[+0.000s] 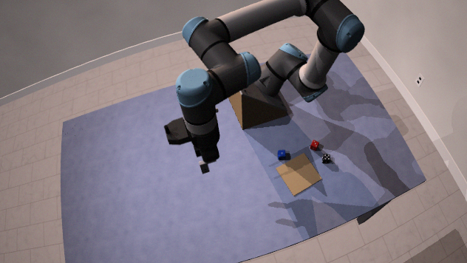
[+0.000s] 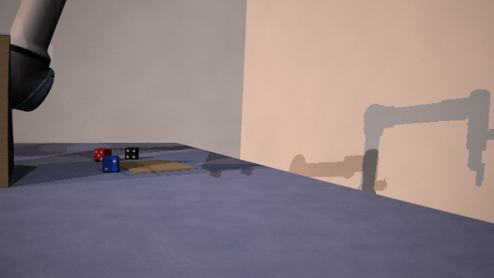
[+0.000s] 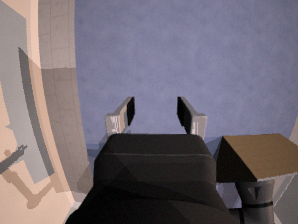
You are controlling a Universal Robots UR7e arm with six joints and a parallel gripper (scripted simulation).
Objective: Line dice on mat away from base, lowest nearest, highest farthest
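The tan mat [image 1: 299,179] [image 2: 166,167] lies flat on the blue table. All three dice lie off it. The blue die [image 1: 281,154] [image 2: 111,164] is just off its upper left side in the top view, with one pip on top. The red die [image 1: 314,145] [image 2: 102,155] is beyond its upper right side; its top seems to show two pips, but is small. The black die [image 1: 326,158] [image 2: 131,153] is right of the mat, close to the red die; its top seems to show five. My gripper [image 3: 155,105] is open and empty, high above the table, well left of the mat in the top view.
A wooden wedge-like block [image 1: 260,111] [image 3: 270,152] stands by the robot's base, on the base side of the dice. In the exterior view its edge [image 2: 5,117] shows at the far left. The arm's shadows fall across the dice and mat. The table edge runs beyond the mat.
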